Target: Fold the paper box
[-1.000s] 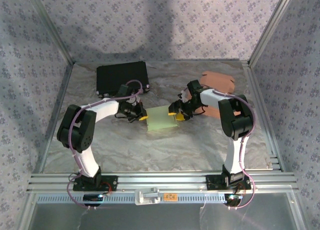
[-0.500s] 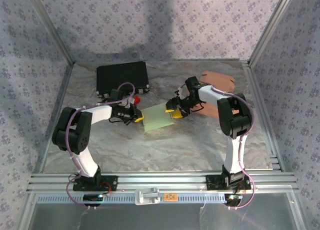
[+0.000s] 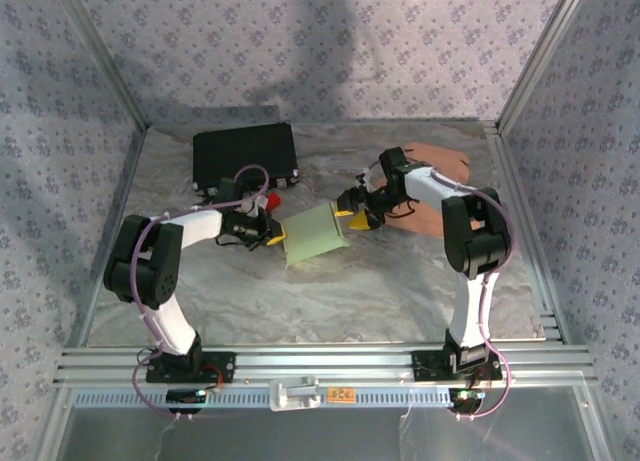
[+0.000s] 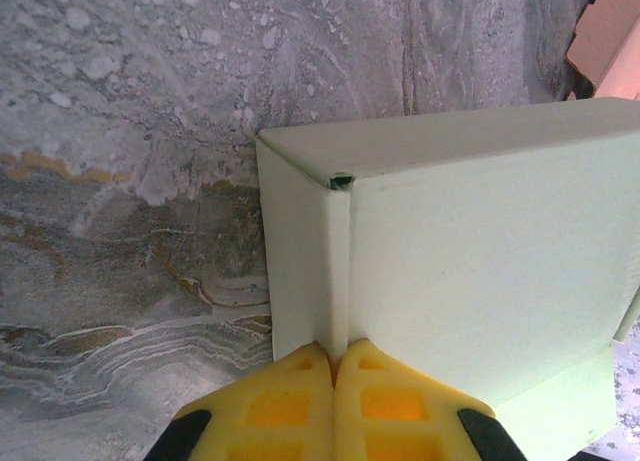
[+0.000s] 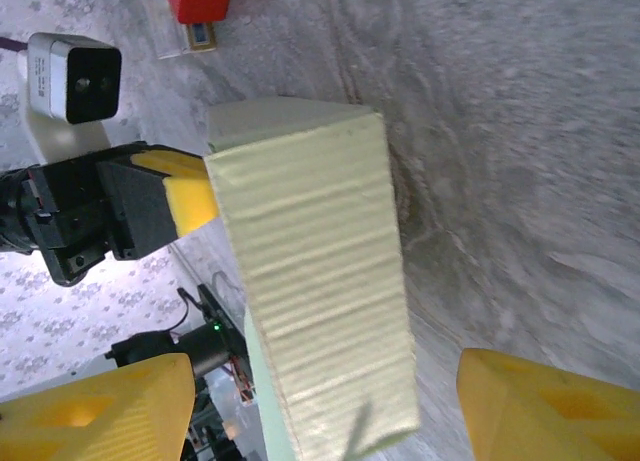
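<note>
A pale green folded paper box (image 3: pixel 315 234) sits near the centre of the grey marble-patterned worktop (image 3: pixel 400 281), turned at an angle. The left gripper (image 3: pixel 274 237), closed, meets the box's left edge. The right gripper (image 3: pixel 349 213) sits at the box's far right corner. A flat black rectangular case (image 3: pixel 245 156) lies at the far left, with a small red object (image 3: pixel 272 199) near it. A brown cardboard sheet (image 3: pixel 445 166) lies at the far right.
</note>
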`<action>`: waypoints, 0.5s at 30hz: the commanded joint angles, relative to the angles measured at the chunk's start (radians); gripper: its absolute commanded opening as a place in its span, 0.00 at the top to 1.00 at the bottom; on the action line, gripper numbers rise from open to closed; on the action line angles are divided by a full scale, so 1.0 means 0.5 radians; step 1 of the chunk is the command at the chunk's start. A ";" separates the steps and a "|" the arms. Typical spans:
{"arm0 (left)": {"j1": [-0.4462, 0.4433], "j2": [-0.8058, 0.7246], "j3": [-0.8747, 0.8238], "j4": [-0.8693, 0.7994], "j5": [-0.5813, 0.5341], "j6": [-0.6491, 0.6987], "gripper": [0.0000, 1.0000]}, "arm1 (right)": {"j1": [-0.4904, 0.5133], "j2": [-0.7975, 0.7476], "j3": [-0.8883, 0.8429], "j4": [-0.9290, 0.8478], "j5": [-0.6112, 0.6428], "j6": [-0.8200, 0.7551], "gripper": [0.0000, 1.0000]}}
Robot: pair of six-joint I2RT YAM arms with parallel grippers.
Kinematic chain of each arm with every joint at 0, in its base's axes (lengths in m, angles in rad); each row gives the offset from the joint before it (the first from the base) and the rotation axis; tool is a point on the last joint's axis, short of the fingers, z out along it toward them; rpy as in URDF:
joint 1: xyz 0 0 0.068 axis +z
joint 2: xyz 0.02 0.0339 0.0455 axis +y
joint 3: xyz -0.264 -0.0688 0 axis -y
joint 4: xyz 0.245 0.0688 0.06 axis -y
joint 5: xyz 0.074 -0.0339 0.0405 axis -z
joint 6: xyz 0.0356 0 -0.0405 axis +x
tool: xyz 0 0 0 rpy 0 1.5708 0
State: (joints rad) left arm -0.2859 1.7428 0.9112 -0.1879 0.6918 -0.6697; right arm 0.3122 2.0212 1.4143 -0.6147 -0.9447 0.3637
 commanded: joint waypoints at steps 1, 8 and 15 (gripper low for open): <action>0.004 0.104 -0.033 -0.275 -0.245 0.062 1.00 | 0.084 0.126 0.101 -0.073 -0.115 -0.056 0.28; 0.004 0.118 -0.028 -0.265 -0.245 0.051 1.00 | 0.155 0.217 0.185 -0.035 -0.134 0.017 0.32; 0.004 -0.116 0.063 -0.269 -0.259 -0.030 0.75 | 0.140 0.256 0.117 0.273 -0.198 0.625 0.64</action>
State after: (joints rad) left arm -0.2825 1.7302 0.9344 -0.2268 0.6533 -0.6727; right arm 0.3912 2.1227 1.4773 -0.5491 -1.0199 0.4980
